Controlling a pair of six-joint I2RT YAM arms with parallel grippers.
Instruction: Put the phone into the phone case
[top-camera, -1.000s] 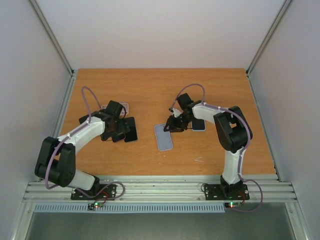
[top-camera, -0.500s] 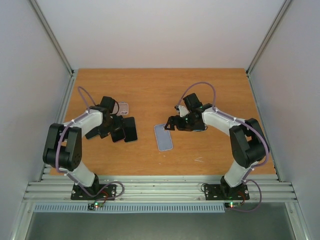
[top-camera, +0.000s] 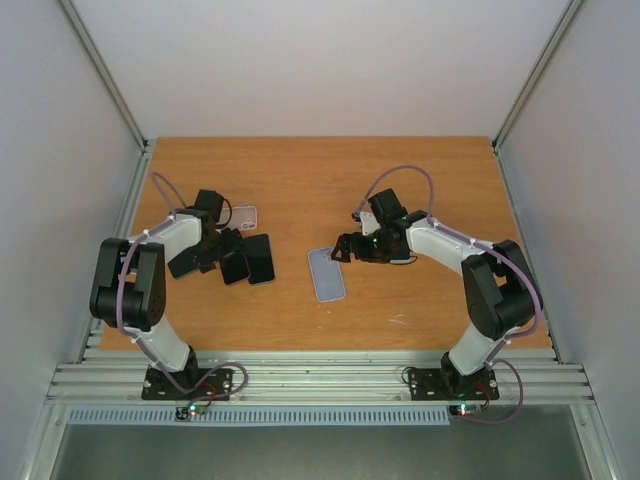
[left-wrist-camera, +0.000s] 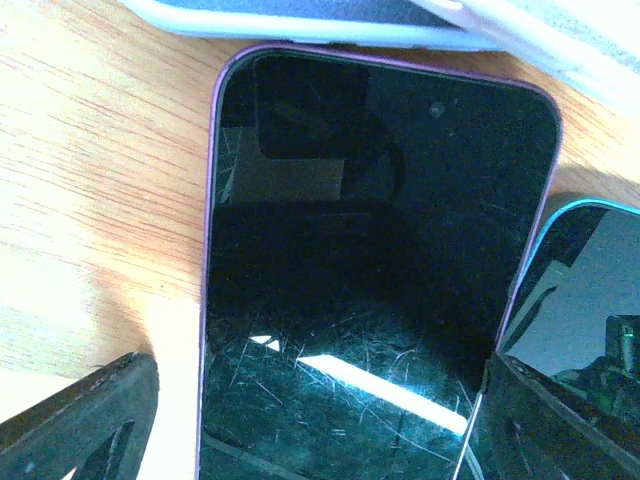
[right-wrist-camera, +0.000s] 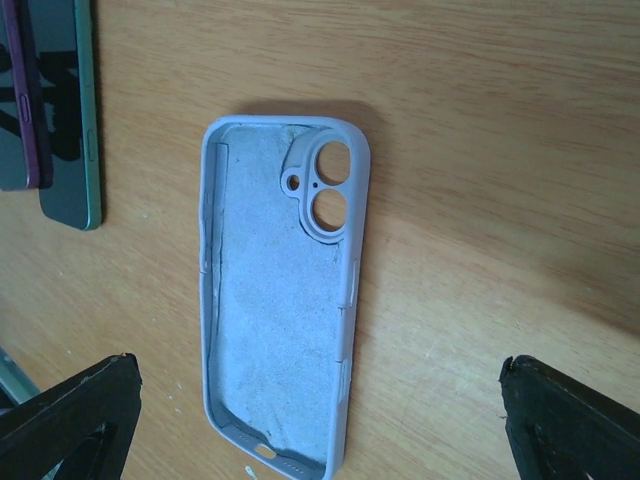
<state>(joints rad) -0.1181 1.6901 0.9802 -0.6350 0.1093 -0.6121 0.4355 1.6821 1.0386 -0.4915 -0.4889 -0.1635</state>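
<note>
Two dark phones lie side by side, screens up, on the wooden table (top-camera: 300, 180): one with a purple rim (left-wrist-camera: 370, 270) and one with a teal rim (left-wrist-camera: 590, 290). My left gripper (left-wrist-camera: 320, 430) is low over the purple phone (top-camera: 236, 264), open, a finger on each side of it. The right finger sits at the phone's edge, while a strip of table shows beside the left one. The pale blue-grey phone case (right-wrist-camera: 280, 310) lies hollow side up at mid-table (top-camera: 327, 273). My right gripper (right-wrist-camera: 320, 420) hovers above the case, open and holding nothing.
A whitish case (top-camera: 246, 215) lies just behind the phones, and its edge (left-wrist-camera: 330, 20) shows in the left wrist view. A dark phone with a pale rim lies under the right arm. Metal frame posts and white walls bound the table.
The right gripper opened wide above the case. The left arm moved lower, its gripper staying over the phones with the jaws narrowing a little.
</note>
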